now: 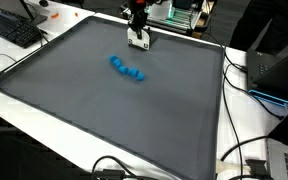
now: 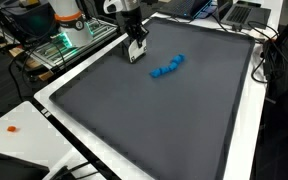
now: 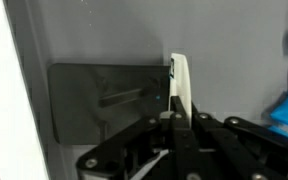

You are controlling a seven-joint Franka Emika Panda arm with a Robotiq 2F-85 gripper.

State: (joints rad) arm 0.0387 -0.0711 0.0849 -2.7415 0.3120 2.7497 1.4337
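Observation:
My gripper [image 1: 138,38] hangs over the far edge of a dark grey mat [image 1: 94,110] and is shut on a thin white flat piece [image 3: 180,85], held on edge between the fingers. The gripper also shows in an exterior view [image 2: 136,47], with the white piece at its tip just above the mat [image 2: 134,120]. A blue lumpy object [image 1: 129,70] lies on the mat a short way from the gripper. It shows in both exterior views [image 2: 167,68] and at the right edge of the wrist view [image 3: 287,100].
A black keyboard [image 1: 14,30] lies on the white table beside the mat. Cables [image 1: 246,80] run along the mat's side. Electronics with green light [image 2: 59,45] stand behind the arm. A small orange thing [image 2: 12,128] lies on the table.

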